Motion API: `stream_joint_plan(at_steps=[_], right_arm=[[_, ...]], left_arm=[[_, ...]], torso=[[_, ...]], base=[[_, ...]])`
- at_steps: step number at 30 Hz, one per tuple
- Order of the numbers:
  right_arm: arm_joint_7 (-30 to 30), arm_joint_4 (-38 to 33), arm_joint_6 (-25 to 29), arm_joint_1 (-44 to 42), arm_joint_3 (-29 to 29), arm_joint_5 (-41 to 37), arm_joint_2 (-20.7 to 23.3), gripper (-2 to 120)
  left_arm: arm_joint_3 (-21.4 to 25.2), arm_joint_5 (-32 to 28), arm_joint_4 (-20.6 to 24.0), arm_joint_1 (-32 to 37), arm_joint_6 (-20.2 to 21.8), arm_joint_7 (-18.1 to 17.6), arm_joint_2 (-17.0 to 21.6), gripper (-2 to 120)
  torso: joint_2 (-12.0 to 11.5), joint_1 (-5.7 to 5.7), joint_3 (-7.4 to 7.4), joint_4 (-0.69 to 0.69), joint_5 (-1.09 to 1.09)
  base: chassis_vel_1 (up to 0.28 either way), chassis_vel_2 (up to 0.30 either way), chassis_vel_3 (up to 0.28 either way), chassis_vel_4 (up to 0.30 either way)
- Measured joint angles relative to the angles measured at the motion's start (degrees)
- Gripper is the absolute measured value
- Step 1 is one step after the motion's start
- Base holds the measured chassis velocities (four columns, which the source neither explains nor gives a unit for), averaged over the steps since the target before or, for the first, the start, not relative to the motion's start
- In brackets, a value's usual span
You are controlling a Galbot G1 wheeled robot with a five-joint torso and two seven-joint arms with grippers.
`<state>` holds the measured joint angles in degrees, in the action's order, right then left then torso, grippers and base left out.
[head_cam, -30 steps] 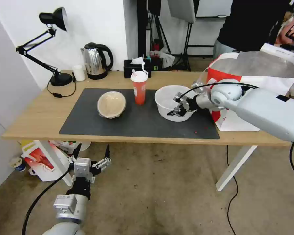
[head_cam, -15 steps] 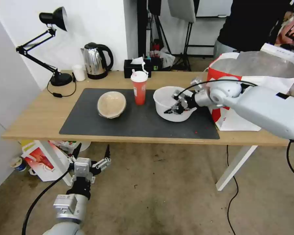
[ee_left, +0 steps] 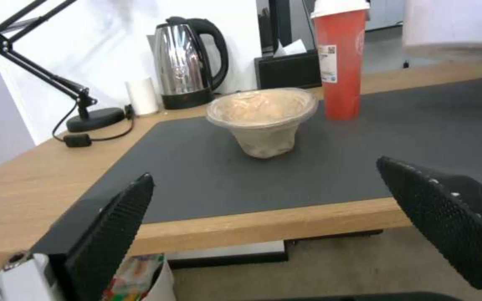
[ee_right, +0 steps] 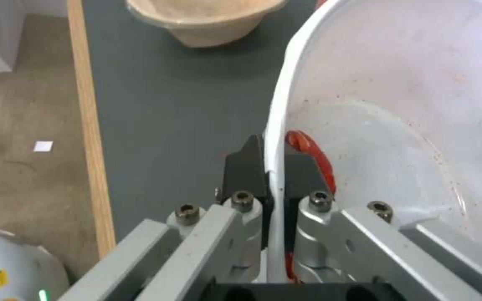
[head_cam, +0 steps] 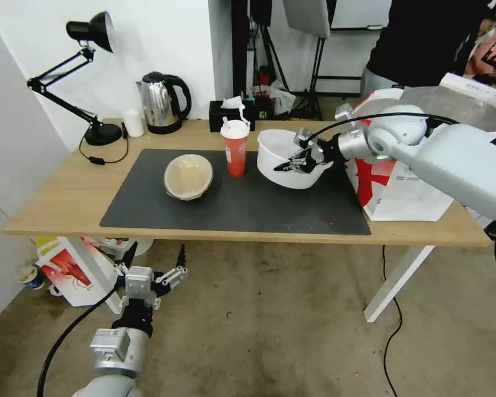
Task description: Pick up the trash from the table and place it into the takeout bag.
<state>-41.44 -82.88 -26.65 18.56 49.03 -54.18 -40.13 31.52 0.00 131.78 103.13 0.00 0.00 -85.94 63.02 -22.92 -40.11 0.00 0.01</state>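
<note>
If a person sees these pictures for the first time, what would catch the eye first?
Probably the right gripper, its jaws pinched on the rim of the white plastic bowl, holding it tilted above the dark grey mat beside the takeout bag. Next, the red cup and tan paper bowl on the mat.

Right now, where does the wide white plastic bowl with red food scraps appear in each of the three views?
Head view: the wide white plastic bowl is right of centre, tilted and lifted above the dark grey mat, its rim pinched by the right gripper.
Left wrist view: its underside fills the upper right corner.
Right wrist view: it fills the right half.
Shared landmark: the tan paper bowl.
</note>
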Motion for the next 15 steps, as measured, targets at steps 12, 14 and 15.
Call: stream_joint_plan(at_steps=[12,14,15], right_arm=[[0.01,-0.48,-0.34,2.0,0.18,-0.67,0.75,0],[0.0,-0.59,-0.58,3.41,0.52,-1.32,1.03,0],[0.0,-0.68,-0.69,5.23,1.23,-2.04,1.25,0]], left_arm=[[0.0,0.0,0.0,0.0,0.0,0.0,0.0,100],[0.0,0.0,0.0,0.0,0.0,0.0,0.0,100],[0.0,0.0,0.0,0.0,0.0,0.0,0.0,100]], torso=[[0.0,0.0,0.0,-0.01,-0.01],[0.0,0.0,0.0,0.01,-0.01],[0.0,0.0,0.0,0.0,-0.03]], base=[[0.0,0.0,0.0,0.0],[0.0,0.0,0.0,0.0],[0.0,0.0,0.0,0.0]])
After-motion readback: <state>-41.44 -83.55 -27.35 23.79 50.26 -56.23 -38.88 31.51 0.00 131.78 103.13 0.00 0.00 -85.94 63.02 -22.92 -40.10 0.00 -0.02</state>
